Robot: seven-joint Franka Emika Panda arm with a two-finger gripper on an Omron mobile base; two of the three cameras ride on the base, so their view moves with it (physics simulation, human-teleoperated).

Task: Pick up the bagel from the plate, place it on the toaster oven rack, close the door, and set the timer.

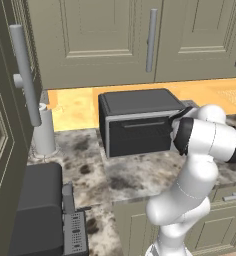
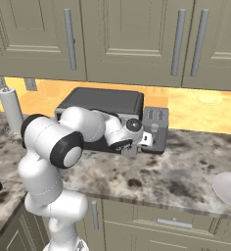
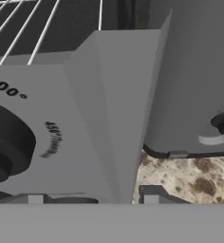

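Landmark: toaster oven [image 1: 137, 122], standing on the countertop [image 2: 186, 171]; all places below are relative to it.
Door [image 1: 139, 134]: lies flush against the oven front, handle bar across its upper edge; judged shut.
Bagel: location cannot be confirmed; judged to be inside the oven, behind the door.
Toaster oven rack [image 3: 19, 33]: thin silver bars, visible past the top of the knob panel [image 3: 61, 123].
Gripper [image 3: 92, 199]: at the oven's knob-panel end, facing the panel. The tips stand apart; whether they clamp a knob cannot be told.
Dark knob [image 3: 7, 147]: on the panel face, off to one side of the tips rather than between them.
Risk, wrong control: the markings beside the dark knob read as temperatures, so turning it would not set the timer.
Risk, slip: tips not centred on a knob would skid off it when the wrist rotates.
Risk, collision: the grey toaster [image 2: 155, 128] stands just beside the panel end, leaving little room for the wrist.
Hand view: gives panel lettering, knob and rack bars.
Left base view: gives the door's position.
Right base view: gives the toaster's closeness and a plate [image 2: 229, 190] well apart from the oven.
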